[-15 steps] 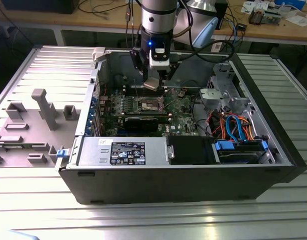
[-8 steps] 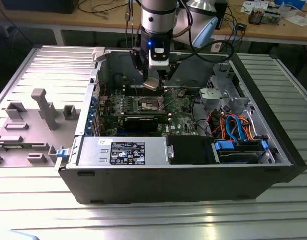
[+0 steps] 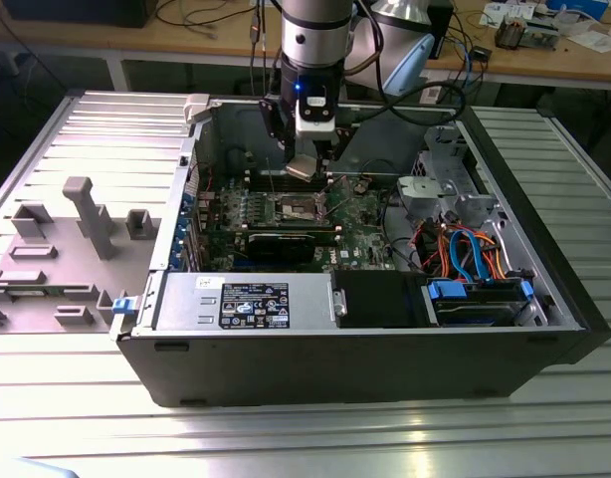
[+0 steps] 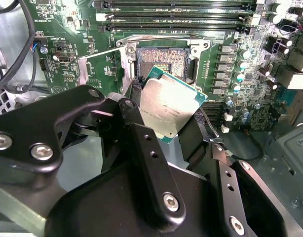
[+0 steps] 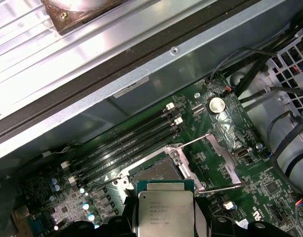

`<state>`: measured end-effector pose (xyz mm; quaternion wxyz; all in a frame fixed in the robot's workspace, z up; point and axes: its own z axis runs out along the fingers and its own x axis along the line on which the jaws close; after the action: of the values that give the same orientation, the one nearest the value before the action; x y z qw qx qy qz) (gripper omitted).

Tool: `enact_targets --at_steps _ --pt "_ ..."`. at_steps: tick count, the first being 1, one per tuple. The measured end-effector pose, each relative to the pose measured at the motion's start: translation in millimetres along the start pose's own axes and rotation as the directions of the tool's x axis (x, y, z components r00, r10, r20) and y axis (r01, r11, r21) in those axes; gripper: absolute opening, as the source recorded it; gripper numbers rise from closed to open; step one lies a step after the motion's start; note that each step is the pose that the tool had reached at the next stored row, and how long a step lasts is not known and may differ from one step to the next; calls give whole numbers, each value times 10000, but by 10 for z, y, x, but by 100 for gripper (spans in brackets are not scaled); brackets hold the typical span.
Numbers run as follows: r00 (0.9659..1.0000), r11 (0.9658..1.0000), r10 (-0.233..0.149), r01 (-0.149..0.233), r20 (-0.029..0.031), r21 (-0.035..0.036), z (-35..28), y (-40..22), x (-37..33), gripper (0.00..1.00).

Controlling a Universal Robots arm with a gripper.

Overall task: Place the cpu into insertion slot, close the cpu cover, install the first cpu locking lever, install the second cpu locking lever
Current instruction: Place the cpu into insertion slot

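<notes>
Above the insertion slot | end effector clamped on one cpu | one cpu cover open

An open computer case lies on a ribbed metal table. The arm reaches down into it, and its gripper holds the cpu tilted, above and apart from the insertion slot on the green motherboard. Along the case's near wall sits a labelled power supply, with a blue-trimmed drive bay toward the exterior view's right. A grey plastic fixture stands on the table at the exterior view's left.
</notes>
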<state>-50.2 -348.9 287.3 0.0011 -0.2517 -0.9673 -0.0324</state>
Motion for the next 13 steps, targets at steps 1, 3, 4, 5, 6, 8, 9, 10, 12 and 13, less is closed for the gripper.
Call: enact_targets --at_steps 1,3,4,5,6,8,9,10,12,13 --pt "10000 10000 16 -16 1 0 0 0 0 55" --pt "10000 10000 66 -66 4 -1 2 0 0 55" --pt "10000 10000 85 -85 5 -1 2 0 0 55" --pt "9999 9999 100 -100 6 -1 2 0 0 55" --pt "9999 9999 131 -131 8 -2 3 0 0 55" --pt "9999 9999 161 -161 10 -3 4 0 0 55" --pt "9998 9998 178 -178 11 -3 5 0 0 55" --pt "9998 9998 192 -192 12 -3 5 0 0 55" --pt "9997 9998 223 -223 14 -4 6 0 0 55" --pt "9997 9997 235 -235 15 -4 6 0 0 55"
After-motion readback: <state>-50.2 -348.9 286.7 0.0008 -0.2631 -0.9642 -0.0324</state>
